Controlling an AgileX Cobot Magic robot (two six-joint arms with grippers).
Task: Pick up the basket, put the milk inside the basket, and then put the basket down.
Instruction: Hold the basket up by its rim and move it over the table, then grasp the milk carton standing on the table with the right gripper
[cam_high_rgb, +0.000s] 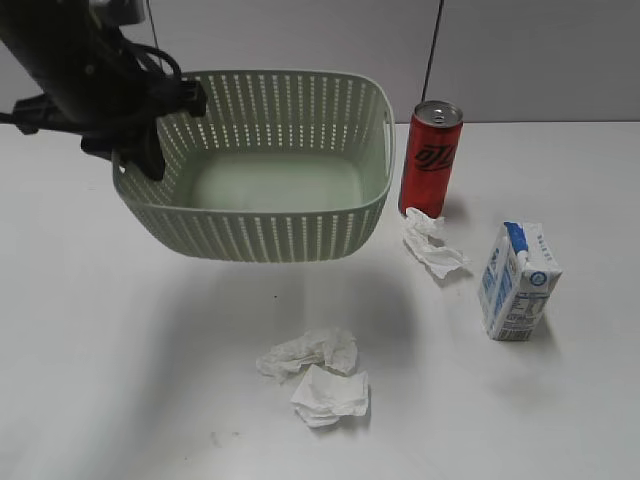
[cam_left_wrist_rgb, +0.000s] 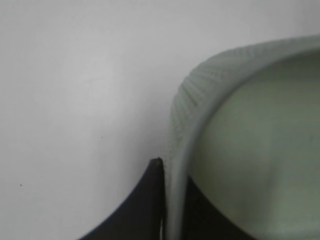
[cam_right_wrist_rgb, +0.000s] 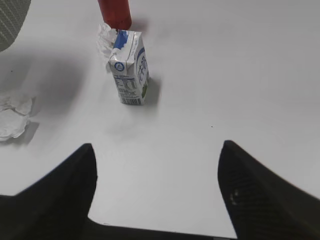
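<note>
The pale sage-green basket (cam_high_rgb: 268, 238) hangs tilted above the table, empty, its left rim pinched by my left gripper (cam_high_rgb: 150, 140). In the left wrist view the jaws (cam_left_wrist_rgb: 172, 172) are shut on the basket's rim (cam_left_wrist_rgb: 200, 90). The white and blue milk carton (cam_high_rgb: 518, 281) stands upright on the table at the right. In the right wrist view it (cam_right_wrist_rgb: 130, 67) stands ahead and left of my right gripper (cam_right_wrist_rgb: 157, 150), which is open, empty and well short of it. The right gripper is outside the exterior view.
A red soda can (cam_high_rgb: 430, 158) stands right of the basket, also in the right wrist view (cam_right_wrist_rgb: 114, 12). A crumpled tissue (cam_high_rgb: 432, 243) lies between can and milk. Two more tissues (cam_high_rgb: 315, 375) lie on the white table in front of the basket.
</note>
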